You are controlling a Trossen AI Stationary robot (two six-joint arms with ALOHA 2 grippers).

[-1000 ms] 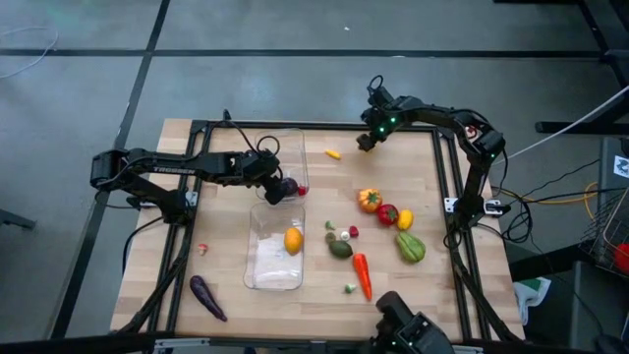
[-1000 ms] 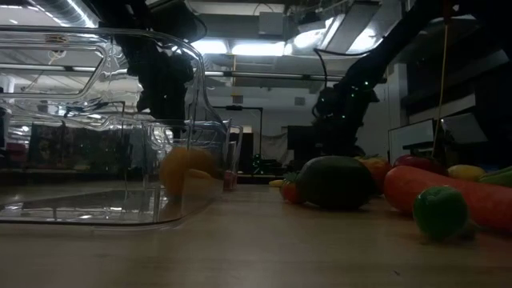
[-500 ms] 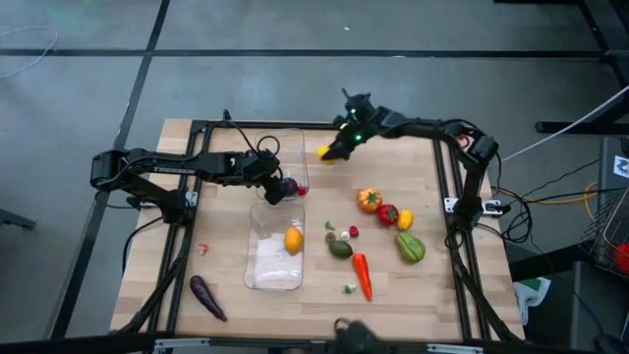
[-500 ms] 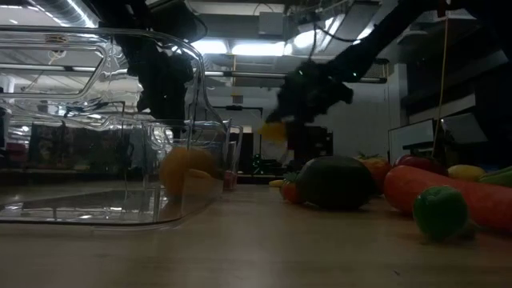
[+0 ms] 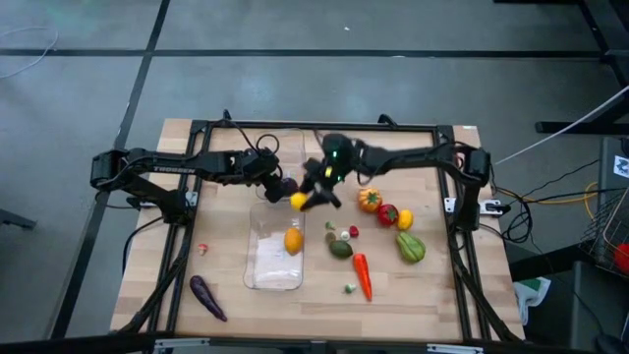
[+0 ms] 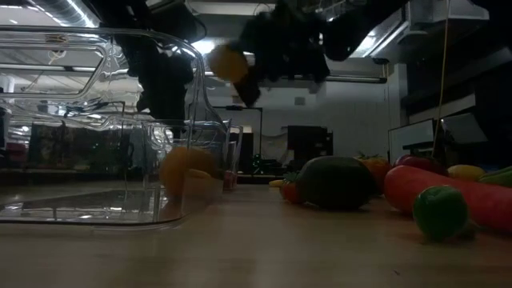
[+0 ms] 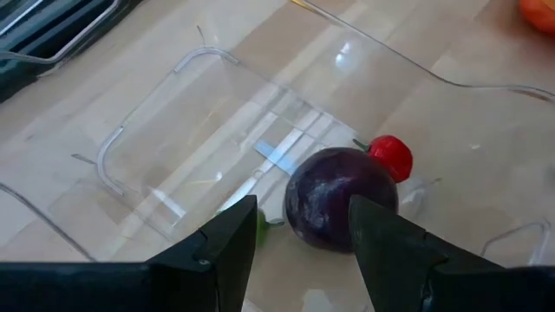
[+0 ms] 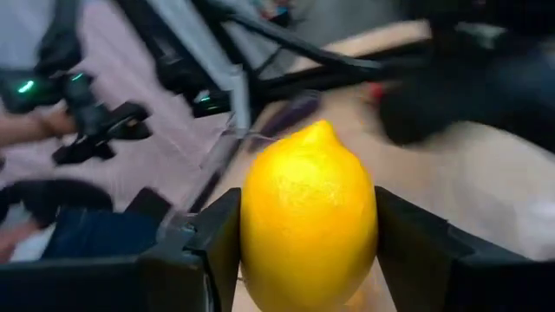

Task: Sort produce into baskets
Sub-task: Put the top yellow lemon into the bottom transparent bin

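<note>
My right gripper [image 5: 307, 195] is shut on a yellow lemon [image 5: 298, 201], in the air above where the two clear baskets meet; in the low view the lemon [image 6: 228, 64] shows high up. The far basket [image 5: 285, 147] holds a round purple fruit [image 7: 340, 199] and a small red piece [image 7: 390, 156], both lying on its floor. My left gripper [image 7: 299, 234] stands open just above the purple fruit, touching nothing. The near basket [image 5: 265, 270] holds an orange-yellow fruit [image 5: 293, 240]. My right gripper pinches the lemon's two opposite sides [image 8: 260, 243] between its two fingers [image 8: 217, 251]. The fingers come from the table's right, almost level. The lemon is lifted clear, and its pointed end [image 8: 323, 128] faces away from the wrist.
Loose produce lies right of the baskets: an orange pepper [image 5: 370, 200], a red pepper [image 5: 388, 213], a yellow piece [image 5: 404, 218], a green one [image 5: 410, 246], an avocado [image 5: 340, 249] and a carrot [image 5: 362, 275]. A purple aubergine [image 5: 206, 297] lies near the front left.
My right gripper has swung from the table's far right toward the left and near side and has risen clearly. It has tipped from pointing down to almost level and has rolled. The lemon stays in its hold.
</note>
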